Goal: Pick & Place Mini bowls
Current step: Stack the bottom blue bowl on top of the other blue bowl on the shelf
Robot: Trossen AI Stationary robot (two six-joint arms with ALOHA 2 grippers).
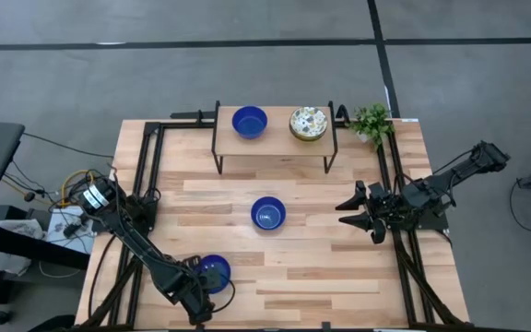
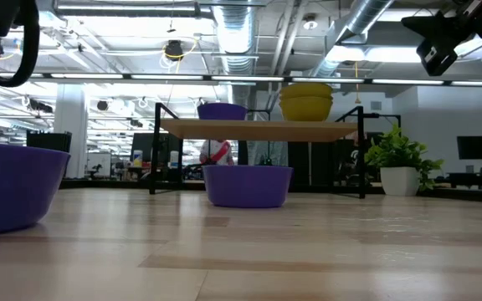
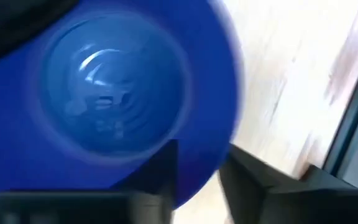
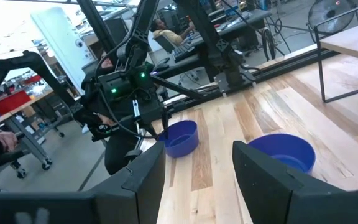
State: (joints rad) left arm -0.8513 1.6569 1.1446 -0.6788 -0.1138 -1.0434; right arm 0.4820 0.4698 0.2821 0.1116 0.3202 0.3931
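Blue bowl being gripped at the lower left of the table.

In the high view, the left gripper [image 1: 206, 288] is closing on the rim of a blue bowl [image 1: 214, 271] at lower left. A second blue bowl [image 1: 267, 213] is seen mid-table; a third blue bowl [image 1: 249, 122] and a patterned bowl [image 1: 308, 124] are set on the shelf [image 1: 275, 140] at upper centre. The right gripper [image 1: 361, 210] is held spread and empty at right.

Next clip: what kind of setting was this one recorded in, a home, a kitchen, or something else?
Most likely a robotics lab or open-plan workshop, not a home. The low view shows exposed silver ceiling ducts and strip lighting; the light wooden slatted table stands on a bare grey concrete floor, and the right wrist view shows equipment racks behind.
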